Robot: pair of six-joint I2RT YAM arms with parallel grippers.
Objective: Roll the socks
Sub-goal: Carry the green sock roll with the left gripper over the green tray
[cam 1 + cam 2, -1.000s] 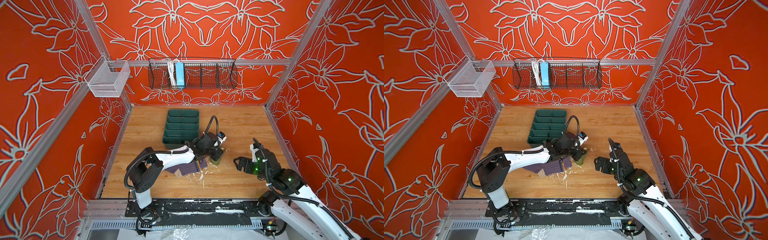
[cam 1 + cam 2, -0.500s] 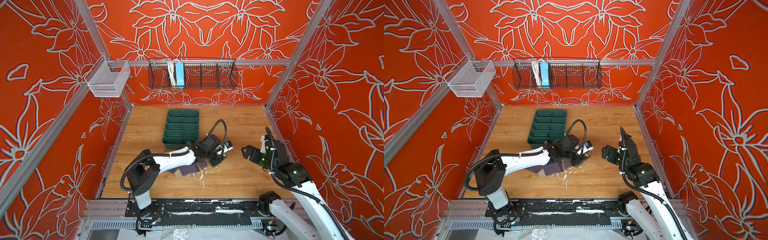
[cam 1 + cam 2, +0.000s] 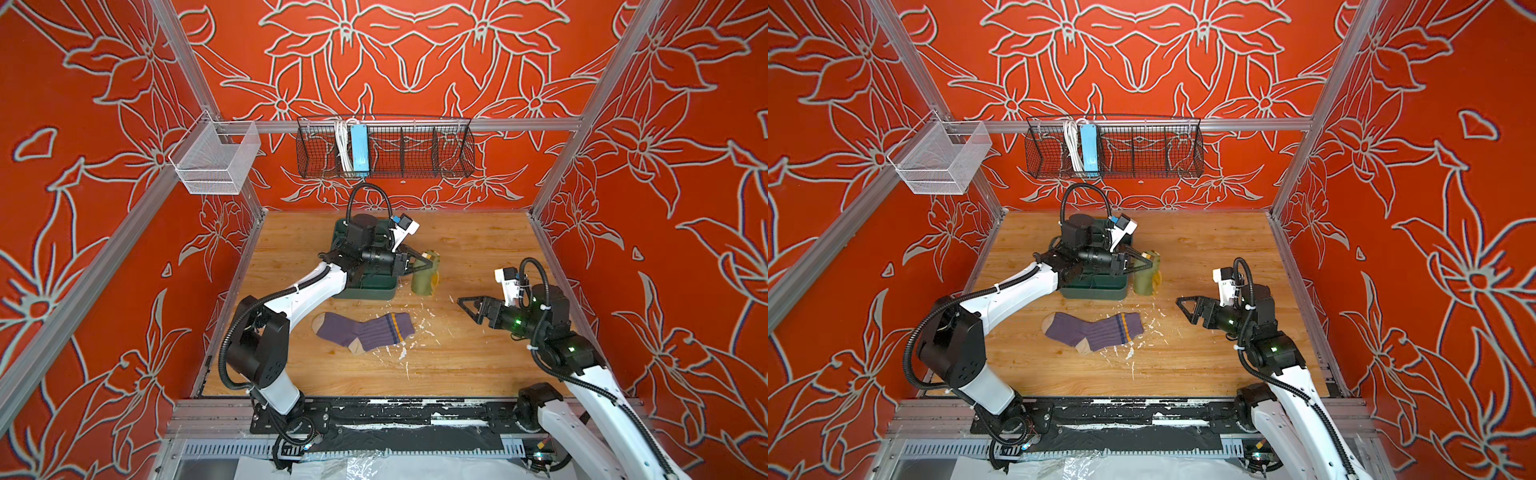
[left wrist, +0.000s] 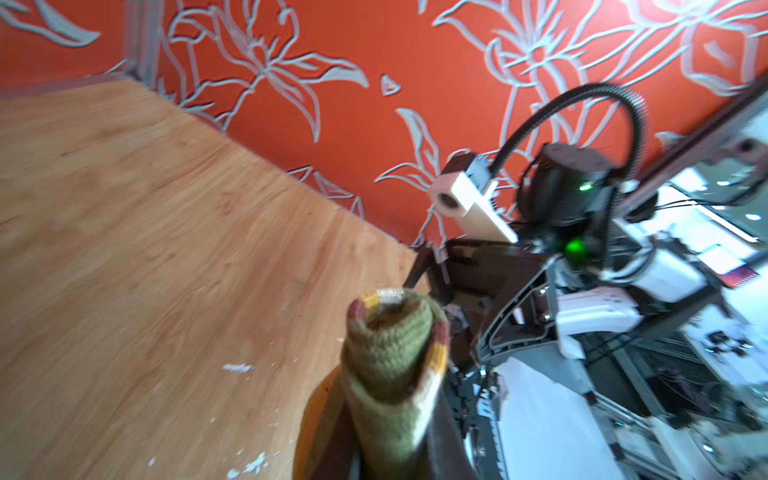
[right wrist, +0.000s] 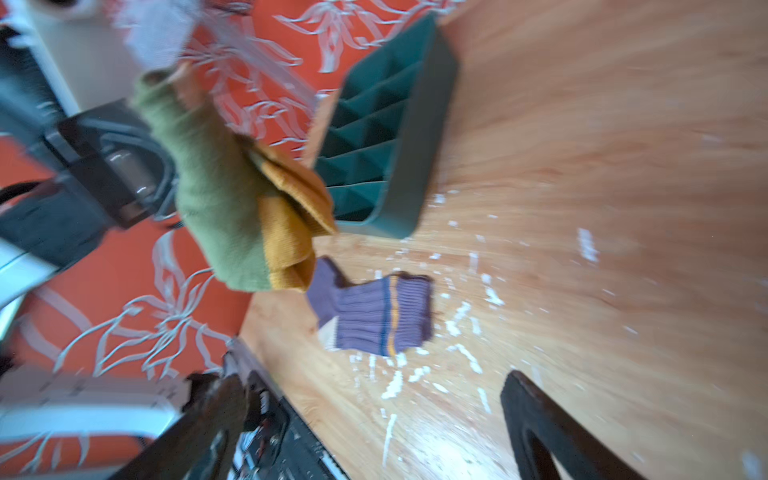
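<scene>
The left arm [image 3: 307, 291] hides most of the dark green divided plastic tray [image 3: 365, 293]; the left gripper [image 3: 428, 264] pinches the hanging olive-and-mustard fabric sock [image 3: 424, 280] beside it (ribbed purple sock [image 3: 363, 332] flat mid-tabletop), right gripper [image 3: 465, 305] spread, empty.

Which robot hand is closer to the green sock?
Left. The left hand is shut on the green sock, holding it up; the right hand hangs open, well apart from it.
</scene>
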